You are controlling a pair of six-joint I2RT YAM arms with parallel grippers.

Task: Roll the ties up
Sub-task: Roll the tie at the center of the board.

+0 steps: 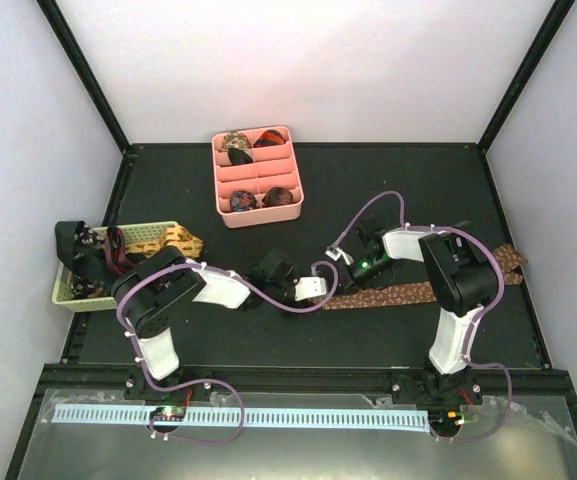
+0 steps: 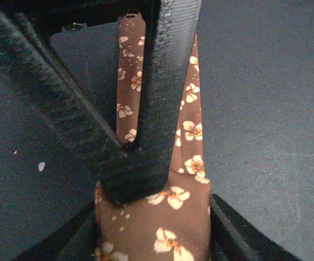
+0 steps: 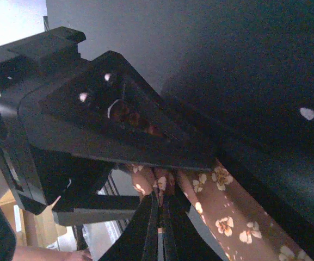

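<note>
I have the brown floral tie (image 1: 388,297) flat on the black mat (image 1: 418,190). Its long axis runs left to right, with the broad end at the right edge and the narrow end mid-table. The left gripper (image 1: 322,292) flanks that narrow end and fabric fills the gap, but I cannot tell if it clamps. The right gripper (image 3: 158,197) is closed, tips down on the tie. A pink divided tray (image 1: 222,190) holding rolled ties (image 1: 243,200) sits farther back. A pale basket (image 1: 153,236) stands at the left, and white walls (image 1: 298,60) enclose the table.

Overhead feed bright, even; white walls near blown out, dark desk (image 1: 388,190) soaks up light. My left wrist feed dim, foreground soft, tie (image 2: 192,130) print readable. Right wrist feed murky, heavy shadow, washed-out patch top left.
</note>
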